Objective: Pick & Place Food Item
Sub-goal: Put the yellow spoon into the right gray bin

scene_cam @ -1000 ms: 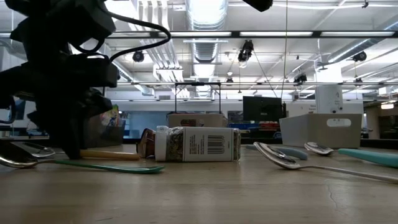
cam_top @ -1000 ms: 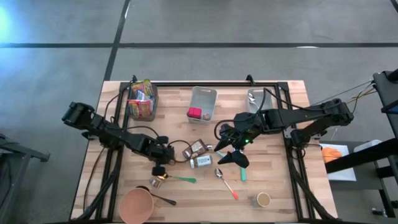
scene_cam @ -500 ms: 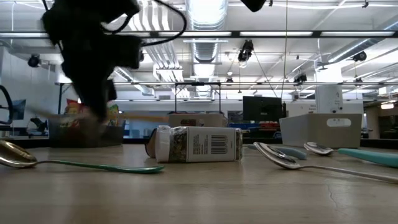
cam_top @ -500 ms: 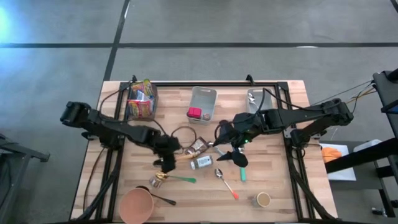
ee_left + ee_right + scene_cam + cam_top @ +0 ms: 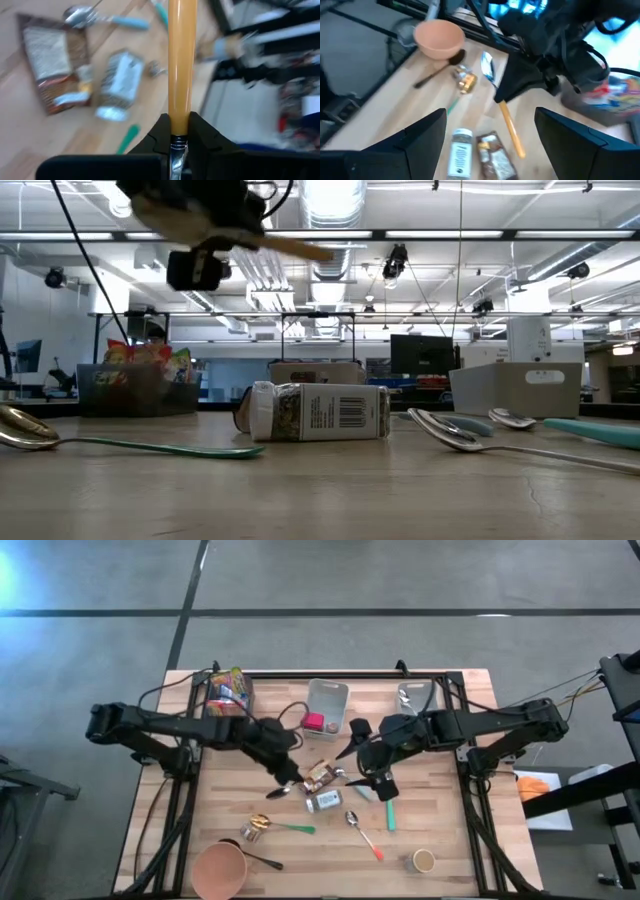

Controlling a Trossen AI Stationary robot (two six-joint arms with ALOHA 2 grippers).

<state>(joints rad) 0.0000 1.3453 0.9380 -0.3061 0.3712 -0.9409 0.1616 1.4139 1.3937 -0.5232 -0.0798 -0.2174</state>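
The left gripper (image 5: 283, 783) is clamped on a yellow-handled spoon (image 5: 180, 65) and holds it in the air above the middle of the table (image 5: 440, 840), over the brown food packet (image 5: 319, 775) and the small jar (image 5: 323, 801). The right gripper (image 5: 372, 768) hangs just beside these with its jaws spread, holding nothing. To carry well, the left arm should keep the spoon level and bring it to the right gripper, letting go only once that has closed on it.

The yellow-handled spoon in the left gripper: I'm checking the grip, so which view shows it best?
The left wrist view: the yellow-handled spoon runs straight from the left gripper, shut on it. The right wrist view shows it whole but farther off, the low view only a blurred handle, the high view mostly its bowl.
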